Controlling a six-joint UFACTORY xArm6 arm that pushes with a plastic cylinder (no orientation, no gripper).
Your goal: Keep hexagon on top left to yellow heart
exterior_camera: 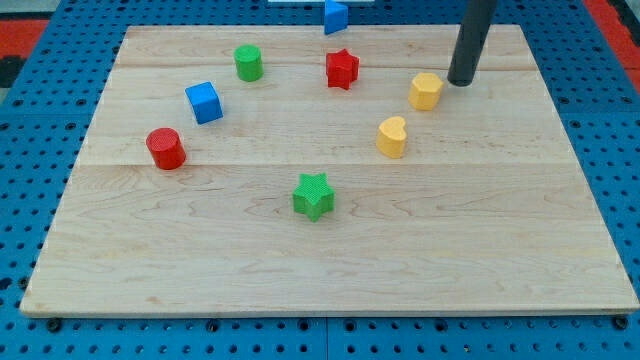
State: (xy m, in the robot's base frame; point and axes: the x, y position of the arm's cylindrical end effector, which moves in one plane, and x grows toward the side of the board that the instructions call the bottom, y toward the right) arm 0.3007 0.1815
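Observation:
The yellow hexagon [426, 90] lies on the wooden board at the upper right. The yellow heart [392, 137] lies just below and to the left of it, a small gap apart. My tip [461, 82] rests on the board just right of the yellow hexagon, close to it; whether it touches cannot be told. The rod rises out of the view's top.
A red star [342, 69] lies left of the hexagon. A green cylinder [248, 63], a blue cube [204, 102] and a red cylinder [165, 149] lie at the left. A green star [314, 196] is in the middle. A blue block [335, 16] sits at the board's top edge.

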